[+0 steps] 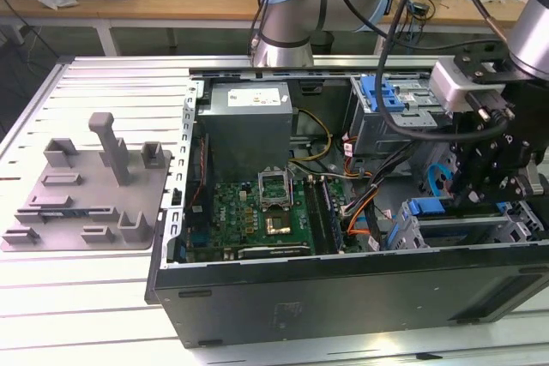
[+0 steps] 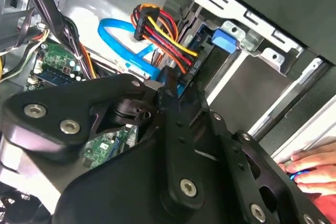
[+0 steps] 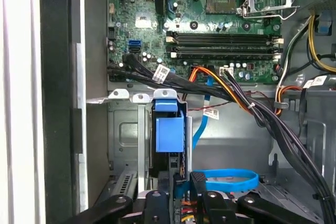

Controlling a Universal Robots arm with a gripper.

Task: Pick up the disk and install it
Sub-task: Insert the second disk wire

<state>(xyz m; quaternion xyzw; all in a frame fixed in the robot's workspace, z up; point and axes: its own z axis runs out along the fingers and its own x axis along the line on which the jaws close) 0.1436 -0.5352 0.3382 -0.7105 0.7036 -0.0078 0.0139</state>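
The gripper (image 3: 181,190) is low inside the open computer case (image 1: 343,297), at the exterior view's right end and close to the near wall. In both wrist views its two fingers stand close together with only a narrow gap, but they do not pinch the blue edge of the disk (image 3: 169,129). I judge it slightly open and not holding the disk, though the fingertips are partly hidden.

The disk stands on its edge, already partly inside the slot of the metal drive cage (image 3: 123,135), with its blue frame on the outer side. A flat blue data cable (image 3: 226,179) loops just beside the fingers, and a bundle of black and orange cables (image 3: 236,95) crosses between the cage and the motherboard (image 3: 210,24). A person's hand (image 2: 312,169) rests outside the case.

The picking seems done, and the step in hand is the installing. Seating the disk calls for a straight push along the slot, without tilt, and the blue cable must stay out of the way.
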